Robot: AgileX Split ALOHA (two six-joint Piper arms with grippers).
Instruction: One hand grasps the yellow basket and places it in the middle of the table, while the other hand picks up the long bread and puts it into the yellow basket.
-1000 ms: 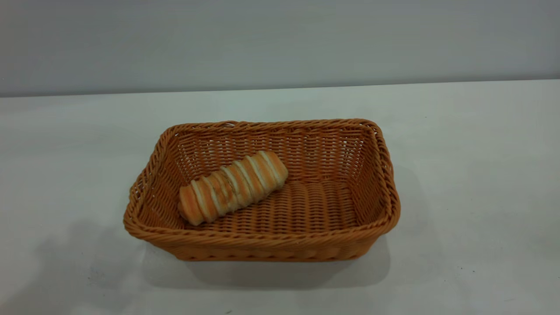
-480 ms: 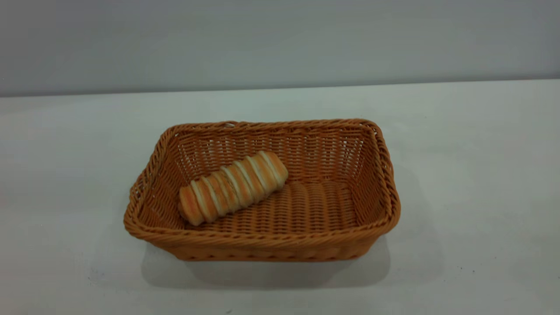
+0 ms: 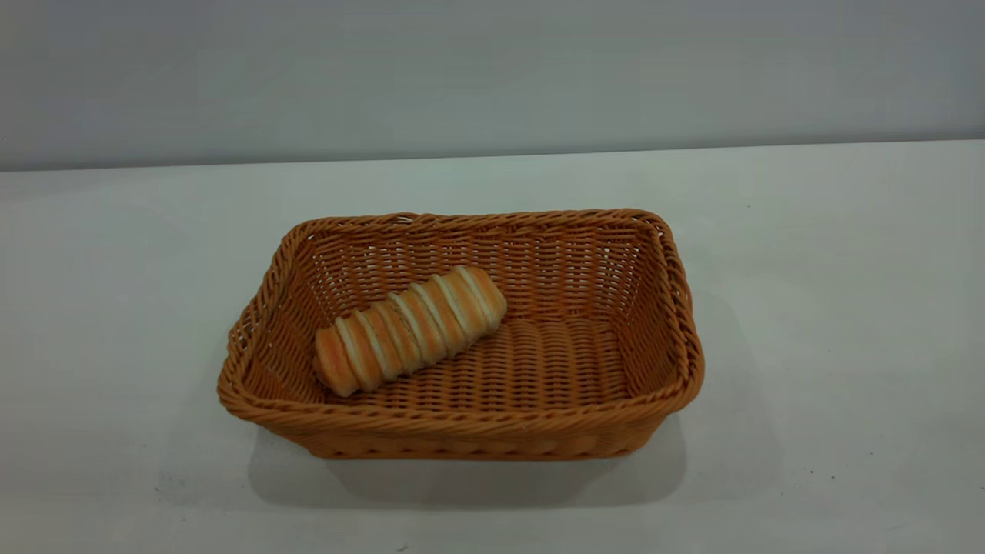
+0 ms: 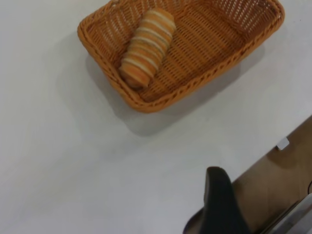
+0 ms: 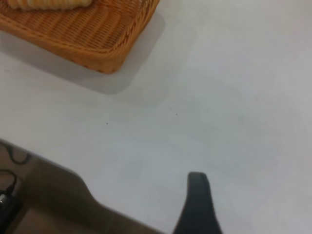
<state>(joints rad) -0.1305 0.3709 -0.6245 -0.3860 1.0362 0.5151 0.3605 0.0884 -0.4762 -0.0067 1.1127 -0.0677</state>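
Note:
The yellow basket [image 3: 462, 427] stands on the white table [image 3: 808, 308] near its middle. The long bread [image 3: 410, 328] lies inside it on the woven floor, slanted, toward the basket's left end. Neither gripper shows in the exterior view. In the left wrist view a dark part of my left gripper [image 4: 219, 200] hangs over the table's edge, well away from the basket [image 4: 146, 105] and the bread [image 4: 147, 46]. In the right wrist view a dark part of my right gripper [image 5: 197, 200] is over bare table, apart from the basket's corner [image 5: 105, 51].
A grey wall [image 3: 492, 77] rises behind the table. The table's front edge shows in both wrist views, with brown floor [image 4: 278, 185] beyond it. Dark cables [image 5: 9, 187] lie below the edge on the right arm's side.
A faint shadow on the table to the front left of the basket has faded away. The basket and the bread have not moved.

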